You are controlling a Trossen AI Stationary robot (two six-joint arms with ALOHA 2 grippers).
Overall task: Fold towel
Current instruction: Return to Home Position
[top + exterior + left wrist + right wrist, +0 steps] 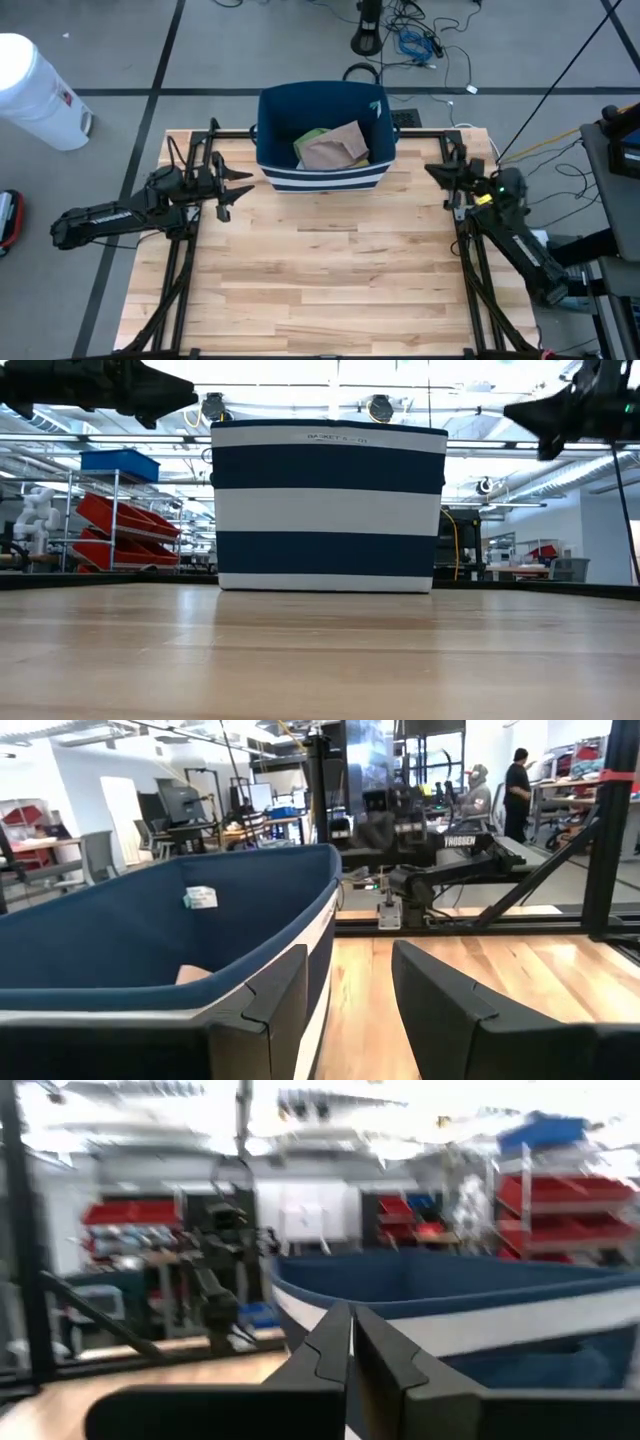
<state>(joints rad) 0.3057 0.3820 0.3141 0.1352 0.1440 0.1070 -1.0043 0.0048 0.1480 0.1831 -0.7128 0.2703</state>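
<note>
A navy and white striped basket (268,112) stands at the table's far edge, its base on the wood (328,510). Inside it lie a crumpled tan towel (337,148) and a green cloth (308,139) beside it. My left gripper (240,188) hovers open just left of the basket, above the table (185,398). In the left wrist view its fingers (350,1005) stand beside the basket's wall (150,940), and a tan corner (192,975) shows inside. My right gripper (432,170) hovers shut to the basket's right (352,1330), facing its wall (480,1300).
Bare wooden tabletop (330,270) stretches from the basket to the near edge. Black frame rails (180,270) (478,280) run along both sides. A white bucket (35,90) and cables (410,45) are on the floor beyond the table.
</note>
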